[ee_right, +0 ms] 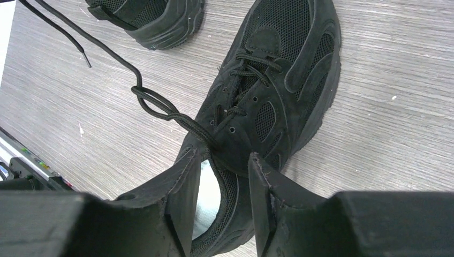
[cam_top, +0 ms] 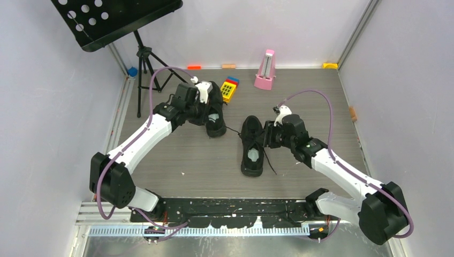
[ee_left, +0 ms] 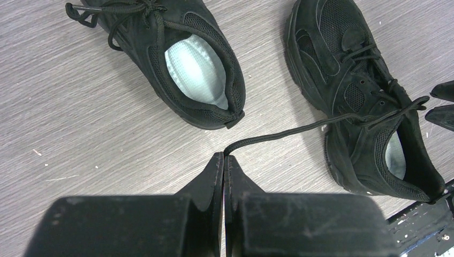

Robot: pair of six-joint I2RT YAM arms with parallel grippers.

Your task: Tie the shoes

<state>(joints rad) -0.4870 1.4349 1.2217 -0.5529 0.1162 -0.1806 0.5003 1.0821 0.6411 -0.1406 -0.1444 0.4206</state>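
Clenched flat, the left pincer [ee_left: 225,158] nips the end of a thin black lace [ee_left: 289,131]. The lace runs off to that pincer's right, low over the grey wood-grain table [ee_left: 80,134], to a black suede-and-mesh low-top sneaker [ee_left: 364,101]. The right pincer [ee_right: 225,158] is released. Its fingers stand apart over the collar and eyelet flap of this sneaker and grasp nothing that I can see. Just ahead of it and to its left, the two lace strands cross in a short twist [ee_right: 155,104], and the other strand's free tip [ee_right: 85,63] hangs loose beyond.

A second black sneaker with a pale insole patch [ee_left: 193,64] lies just ahead of the left pincer. Its laces are bunched in loops near the tongue, but I cannot tell whether they form a finished bow.

By my reading the task is early on the nearer sneaker. Only a first crossing exists, it is not snugged down, and both bow loops remain to be made.
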